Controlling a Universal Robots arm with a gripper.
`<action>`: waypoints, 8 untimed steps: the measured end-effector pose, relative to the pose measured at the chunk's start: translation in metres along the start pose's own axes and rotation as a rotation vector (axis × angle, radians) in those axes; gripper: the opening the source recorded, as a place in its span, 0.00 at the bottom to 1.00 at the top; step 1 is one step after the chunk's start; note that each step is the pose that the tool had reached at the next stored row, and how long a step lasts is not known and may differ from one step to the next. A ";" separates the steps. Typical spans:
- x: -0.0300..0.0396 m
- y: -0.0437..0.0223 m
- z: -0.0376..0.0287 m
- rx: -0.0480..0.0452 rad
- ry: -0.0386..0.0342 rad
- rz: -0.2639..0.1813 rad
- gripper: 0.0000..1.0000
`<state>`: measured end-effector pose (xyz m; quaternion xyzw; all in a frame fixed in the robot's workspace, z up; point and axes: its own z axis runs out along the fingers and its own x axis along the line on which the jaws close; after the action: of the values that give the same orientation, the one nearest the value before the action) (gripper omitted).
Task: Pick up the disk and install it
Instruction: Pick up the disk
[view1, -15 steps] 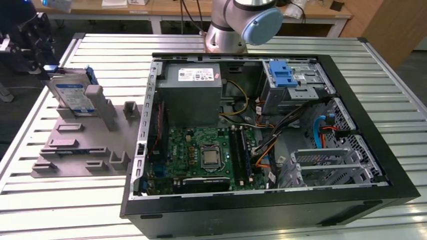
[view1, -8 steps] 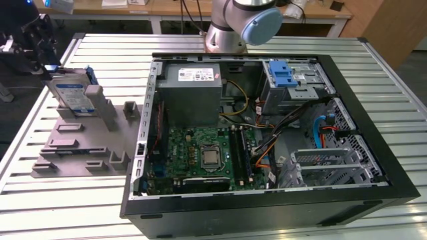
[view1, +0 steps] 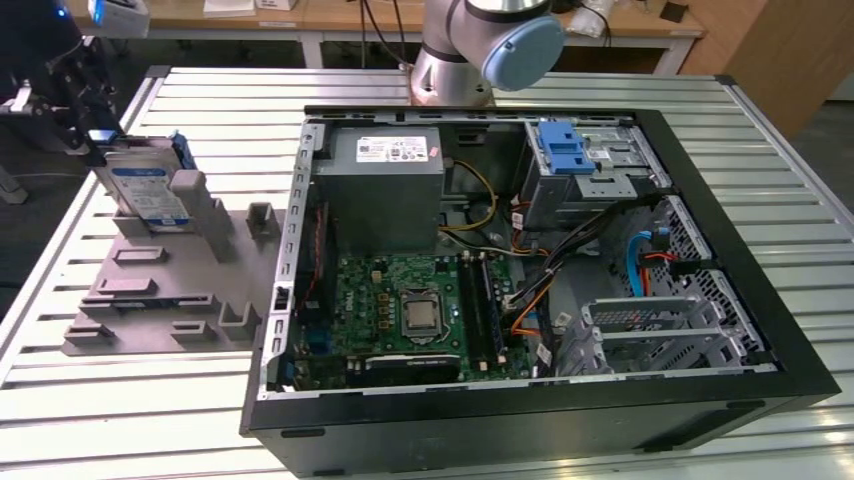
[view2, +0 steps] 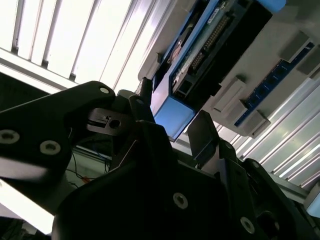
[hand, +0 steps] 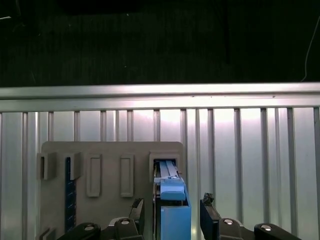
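Observation:
The disk (view1: 144, 190), a silver drive with a white-and-blue label in a blue caddy, stands on edge in a slot of the grey holder plate (view1: 160, 290) at the exterior view's left. My gripper (view1: 104, 140) hangs at the disk's upper end. In both wrist views the black fingers (hand: 207, 206) sit on either side of the blue caddy end (hand: 172, 192), with small gaps on both sides. The second wrist view shows the disk (view2: 210, 40) and its connector edge just beyond the open gripper (view2: 172, 112).
An open computer case (view1: 747, 250) lies to the right of the holder. It holds a power supply (view1: 384, 190), a motherboard (view1: 407, 310) and a drive bay with a blue latch (view1: 567, 150). The arm's base (view1: 461, 60) stands behind it on the slatted metal table (view1: 200, 100).

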<state>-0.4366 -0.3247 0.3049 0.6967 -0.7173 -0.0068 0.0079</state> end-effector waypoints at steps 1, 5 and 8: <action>0.0000 0.0000 0.0012 0.0000 0.0000 0.000 0.56; -0.0001 0.0000 0.0049 0.0000 0.0000 0.000 0.56; -0.0001 0.0000 0.0058 -0.0003 0.0001 0.000 0.55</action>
<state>-0.4367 -0.3246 0.2991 0.6967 -0.7173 -0.0069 0.0081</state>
